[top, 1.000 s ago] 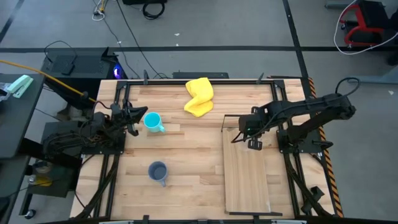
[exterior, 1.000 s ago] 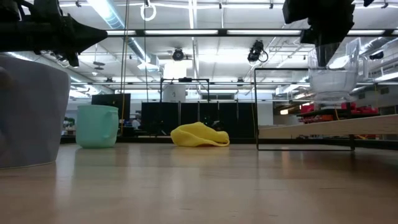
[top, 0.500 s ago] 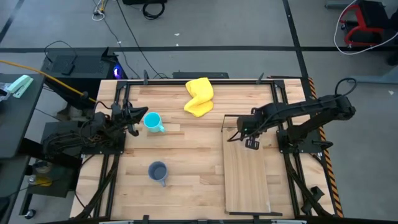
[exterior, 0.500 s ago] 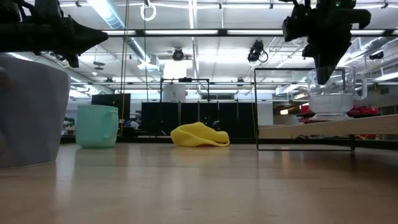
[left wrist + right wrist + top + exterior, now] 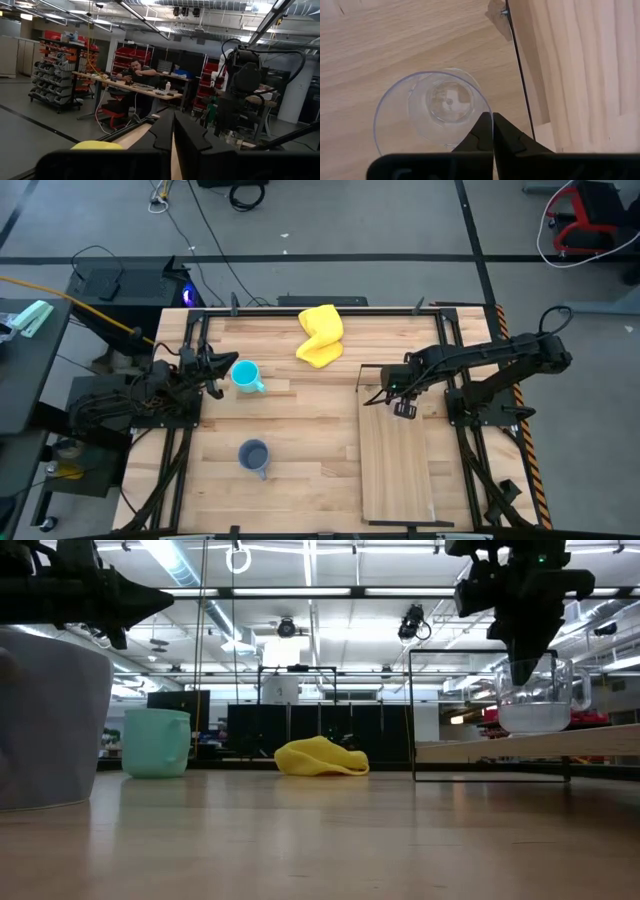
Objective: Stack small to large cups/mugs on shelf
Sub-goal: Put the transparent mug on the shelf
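Note:
My right gripper (image 5: pixel 402 402) is shut on the small clear glass (image 5: pixel 440 107) over the far end of the light-wood shelf board (image 5: pixel 398 470), just inside its black wire frame (image 5: pixel 412 710). In the low view the glass (image 5: pixel 535 700) stands upright under the gripper (image 5: pixel 527 665). The cyan mug (image 5: pixel 245 376) stands on its base at the table's left. My left gripper (image 5: pixel 216 372) is shut beside it, on its left. The grey-blue mug (image 5: pixel 254 455) stands on its base nearer the front edge. My right gripper pinches the glass's rim (image 5: pixel 479 102) on one side, one finger inside the glass and one outside. The fingers come from above, pointing down. The glass is upright, mouth up, and its base (image 5: pixel 533 727) is down at the shelf board's top.
A crumpled yellow cloth (image 5: pixel 320 335) lies at the table's far middle. The shelf board's near part (image 5: pixel 395 490) is bare. A person sits at a bench (image 5: pixel 135 70) in the room beyond the table.
My right gripper has gone down with the clear glass, still shut on its rim. The glass hung above the shelf board a second ago. Now it is upright with its base down at the board.

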